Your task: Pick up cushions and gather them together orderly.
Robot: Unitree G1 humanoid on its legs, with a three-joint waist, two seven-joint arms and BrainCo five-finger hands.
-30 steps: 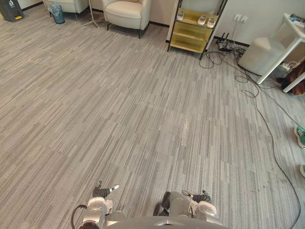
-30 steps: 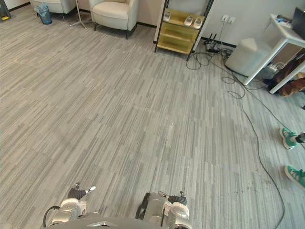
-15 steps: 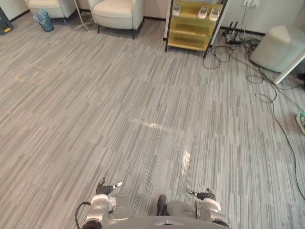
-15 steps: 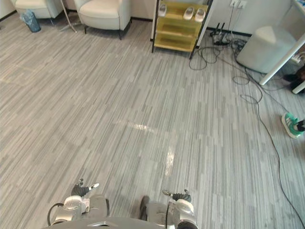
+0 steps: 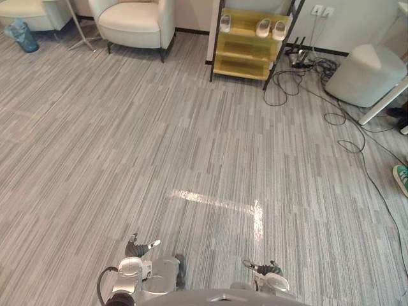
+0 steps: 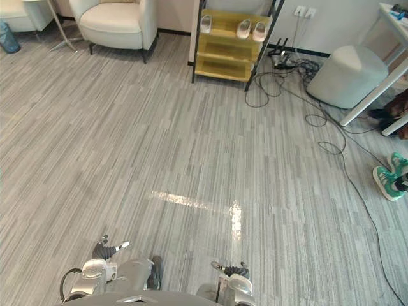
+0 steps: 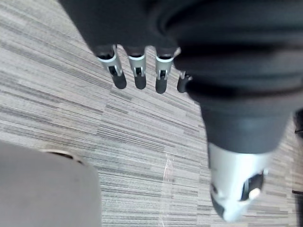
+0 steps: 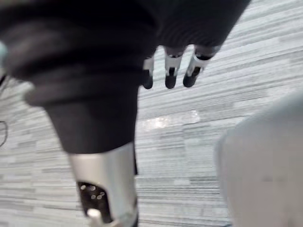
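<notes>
Left arm: you have it hanging low at about 7 o'clock, close to the body, the forearm pointing down at the carpet.
Left hand: the dark ribbed cover faces up; in the left wrist view the fingers hang straight, side by side with small gaps, the thumb well apart from them. It holds nothing and touches nothing.
Right arm: it is lowered in the same way at about 5 o'clock.
Right hand: in the right wrist view the fingers are straight and parallel, the thumb spread away. It is empty too, clear of the floor.
Cushions: neither of your hands carries one. The one loose soft thing you can see is a grey pouf at 1 o'clock, far off, just beside a white table leg; I cannot tell whether it counts as a cushion.
Far side: a cream armchair stands at 11 o'clock and a yellow shelf with pale shoes on it at 12 o'clock.
Right side: black cables trail from the shelf towards 3 o'clock, where a person's green shoes stand.
Floor ahead: a bright streak lies on the carpet between you and the shelf.
</notes>
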